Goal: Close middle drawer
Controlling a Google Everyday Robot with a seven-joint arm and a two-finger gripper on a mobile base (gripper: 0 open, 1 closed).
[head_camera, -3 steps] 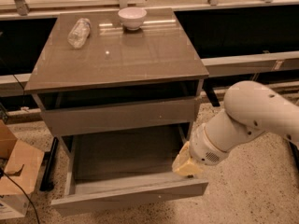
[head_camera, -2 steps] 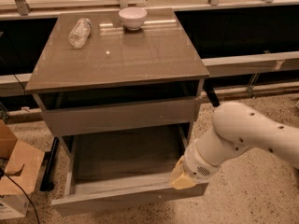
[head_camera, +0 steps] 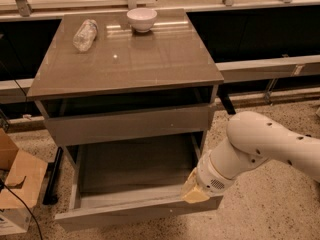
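The middle drawer stands pulled well out, past the front edge of the worktop, with its grey inside bare and its front panel lowest in view. It looks to be the step of pushing it home, hardly begun. To do that well, the push should run straight toward the worktop's back edge and level with the panel. Contact sits at the panel's right end, below the worktop's front right corner, so a push there may skew the drawer on its runners; sliding the contact toward the middle of the panel, or pressing slowly and steadily, would likely keep it square.

The arm comes in from the right side, low and bent downward, its white wrist angled toward the drawer. The gripper rests at the panel's upper right edge, apparently touching it; whether it is clenched or released cannot be told.

A bowl sits by the back edge, a bottle lies near the back left corner.
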